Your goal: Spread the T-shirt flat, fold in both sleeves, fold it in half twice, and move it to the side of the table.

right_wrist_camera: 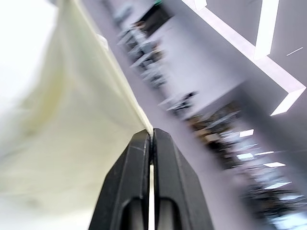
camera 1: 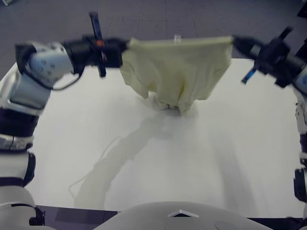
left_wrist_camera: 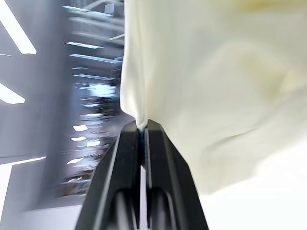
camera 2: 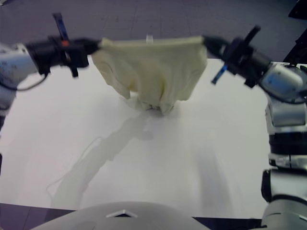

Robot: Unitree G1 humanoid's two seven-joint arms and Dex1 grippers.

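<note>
T-shirt [camera 1: 177, 72]: stretched in the air between both tools, lower part bunched on the white worktop [camera 1: 216, 158].
Left tool [left_wrist_camera: 143, 125]: clamped on one top corner.
Right tool [right_wrist_camera: 152, 132]: clamped on the other.

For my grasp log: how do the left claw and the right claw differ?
The left claw pinches the T-shirt's left top corner; the right claw pinches its right one. A blue strip stands up behind the left claw, but slants down behind the right claw. Both are shut on the cloth, holding its top edge taut above the table.
</note>
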